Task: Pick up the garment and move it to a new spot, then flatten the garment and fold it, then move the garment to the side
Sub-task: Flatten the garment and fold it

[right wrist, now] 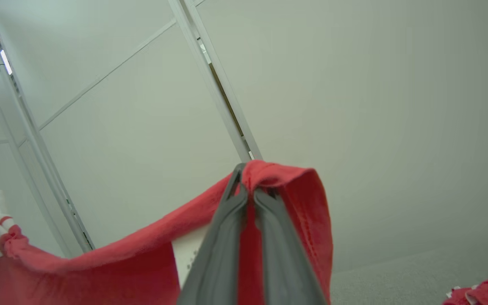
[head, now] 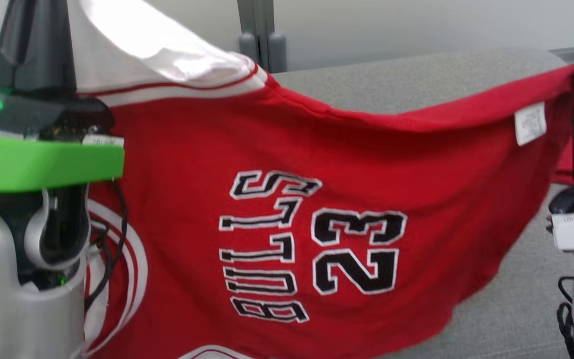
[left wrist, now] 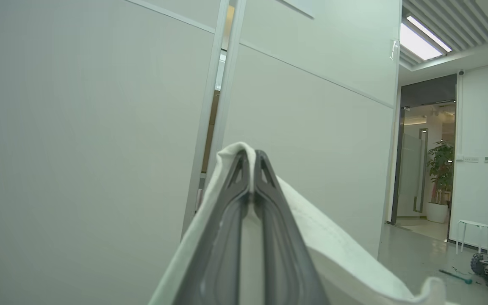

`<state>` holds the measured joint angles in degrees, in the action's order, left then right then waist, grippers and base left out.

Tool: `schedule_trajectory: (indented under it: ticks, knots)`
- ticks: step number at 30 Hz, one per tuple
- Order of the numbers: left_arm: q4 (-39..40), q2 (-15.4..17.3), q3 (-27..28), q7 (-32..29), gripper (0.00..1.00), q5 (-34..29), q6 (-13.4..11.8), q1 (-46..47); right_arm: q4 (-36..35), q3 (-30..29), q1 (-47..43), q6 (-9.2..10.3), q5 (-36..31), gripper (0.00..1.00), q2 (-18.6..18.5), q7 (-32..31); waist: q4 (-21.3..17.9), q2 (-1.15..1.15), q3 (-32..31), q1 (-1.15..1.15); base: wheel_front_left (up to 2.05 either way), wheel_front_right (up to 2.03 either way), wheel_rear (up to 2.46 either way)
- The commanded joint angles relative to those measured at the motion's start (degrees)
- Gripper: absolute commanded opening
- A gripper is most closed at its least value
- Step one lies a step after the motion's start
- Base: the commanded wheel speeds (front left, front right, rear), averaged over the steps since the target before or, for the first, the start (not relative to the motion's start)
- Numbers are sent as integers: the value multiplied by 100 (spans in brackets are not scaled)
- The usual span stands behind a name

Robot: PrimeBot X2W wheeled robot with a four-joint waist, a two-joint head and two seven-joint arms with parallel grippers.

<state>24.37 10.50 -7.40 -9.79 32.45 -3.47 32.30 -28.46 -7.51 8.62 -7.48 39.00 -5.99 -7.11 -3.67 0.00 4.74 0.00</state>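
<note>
Two grippers: both were raised, and the garment (head: 317, 164) hung stretched between them, in the air.
Left gripper (left wrist: 250, 154): its two dark fingers were pressed together and pinched the white cloth of the garment. The cloth folded over the fingertips. In the head view this gripper stood at 10 o'clock.
Right gripper (right wrist: 249, 186): its fingers were closed tightly on the red edge of the garment, and the cloth bunched over the tips. In the head view it stood at 3 o'clock.
Garment: a red jersey with a white part and red-white trim at the left gripper's side. The black print "BULLS" and "23", with a white outline, was turned sideways at the centre of the head view. The upper edge sagged between the two grippers.
Label (head: 530, 123): small and white, on the upper edge at 2 o'clock, just beside the right gripper.
Grey surface (head: 416, 80): it lay behind and below the garment, from 12 to 5 o'clock. I could not tell if the lower part of the garment touched it.
Green band (head: 43, 162): on the left arm at 9 o'clock, in front of the garment.
Wall (head: 416, 25): pale panels behind the grey surface, with a grey post (head: 262, 30) at 12 o'clock.
Plant (left wrist: 441, 165): at 3 o'clock in the left wrist view, far behind, with a white stool (left wrist: 472, 233) near it.
</note>
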Motion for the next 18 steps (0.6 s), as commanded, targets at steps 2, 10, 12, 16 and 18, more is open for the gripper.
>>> schedule_trajectory:
  ticks: [2, 10, 12, 16, 18]
  knots:
    - [-544, 53, -16, 84, 0, -88, 109, 534, 488, 111, 649, -2, -84, 0, 72, 8, -15, 0, 698, 0, 0, 0, 0]
    - [-2728, 111, -59, 528, 0, -647, 216, 3075, 2756, 451, 3826, -3, -866, 0, 55, 281, -77, 0, 1610, 0, 0, 0, 0]
    - [-3266, 87, -41, 730, 0, -778, 176, 3754, 3427, 479, 4700, -2, -1129, 0, 53, 482, -84, 0, 1776, 0, 0, 0, 0]
    - [-4243, 10, -70, 1121, 0, -986, 145, 4744, 4752, 348, 6060, -1, -1791, 0, 46, 1012, 14, 0, 2094, 0, 0, 0, 0]
    - [-4611, -74, -85, 1340, 0, -969, 196, 5005, 5300, 299, 6521, -2, -1996, 0, 77, 1268, 119, 0, 2280, 0, 0, 0, 0]
